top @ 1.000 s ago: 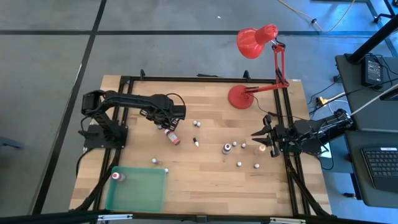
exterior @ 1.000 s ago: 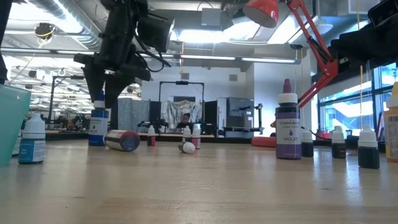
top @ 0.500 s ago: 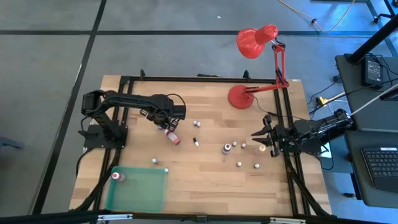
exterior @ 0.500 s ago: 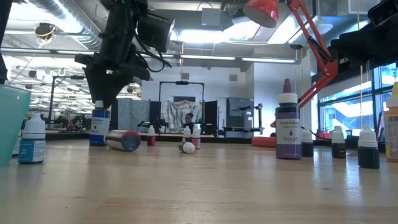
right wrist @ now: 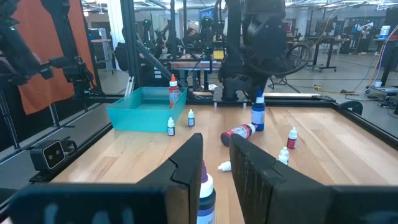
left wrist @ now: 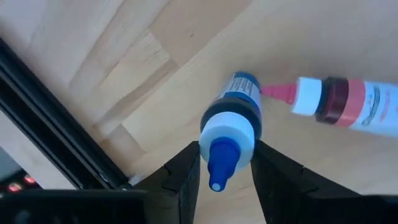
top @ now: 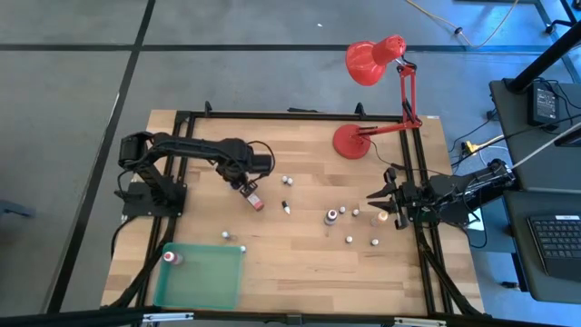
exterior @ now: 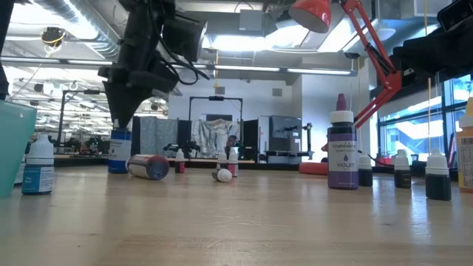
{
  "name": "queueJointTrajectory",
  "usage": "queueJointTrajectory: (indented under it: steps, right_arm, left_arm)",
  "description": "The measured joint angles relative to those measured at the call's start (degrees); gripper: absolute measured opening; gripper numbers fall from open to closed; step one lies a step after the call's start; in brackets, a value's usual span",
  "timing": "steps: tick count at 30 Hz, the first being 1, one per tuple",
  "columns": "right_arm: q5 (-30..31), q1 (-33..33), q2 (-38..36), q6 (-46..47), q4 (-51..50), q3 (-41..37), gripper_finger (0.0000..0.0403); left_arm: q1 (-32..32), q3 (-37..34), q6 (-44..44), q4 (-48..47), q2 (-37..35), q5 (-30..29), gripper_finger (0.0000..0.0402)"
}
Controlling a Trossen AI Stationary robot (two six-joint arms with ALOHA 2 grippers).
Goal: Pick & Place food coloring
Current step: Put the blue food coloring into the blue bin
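Observation:
A blue food coloring bottle (left wrist: pixel 239 93) with a white collar and blue tip stands upright on the wood table, its base on the board. My left gripper (left wrist: pixel 224 147) comes down over it (exterior: pixel 118 142) and is shut on it. A red food coloring bottle (left wrist: pixel 354 102) lies on its side next to it, pink tip toward the blue one. Several tiny bottles (top: pixel 285 207) and a violet bottle (top: pixel 331 216) stand mid-table. My right gripper (top: pixel 374 195) waits level at the right edge, part open and holding nothing. My left gripper pinches the blue bottle's white collar (left wrist: pixel 247 138), just under the blue tip, between its two fingers. The fingers come from above, pointing steeply down. The bottle stands upright with its base on the table.
A translucent green tray (top: pixel 204 282) sits at the near left with a red-capped bottle (top: pixel 169 258) standing in it. A red desk lamp (top: pixel 349 141) stands at the far right. An orange bottle (top: pixel 382 216) stands just by my right gripper. A black frame rail (top: pixel 290 115) borders the table.
My left gripper has stayed over the blue bottle, rolled about its own pointing line, and drawn its fingers in from a wide gap until they close on the bottle's collar. The bottle stays upright on the table.

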Motion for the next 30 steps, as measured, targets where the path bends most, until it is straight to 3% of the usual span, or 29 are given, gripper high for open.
queueJointTrajectory:
  steps: [9,20,30]
  right_arm:
    - [0.0,0.0,0.0,0.0,0.0,0.0,0.0084]
    - [0.0,0.0,0.0,0.0,0.0,0.0,0.0084]
    - [0.0,0.0,0.0,0.0,0.0,0.0,0.0084]
  left_arm:
    - [-2.7,0.0,10.0,1.8,0.0,-0.8,0.0128]
    - [-4.3,0.3,10.6,3.2,-1.0,-1.9,0.0127]
    - [-5.5,2.0,7.3,2.9,-7.4,-1.3,0.0108]
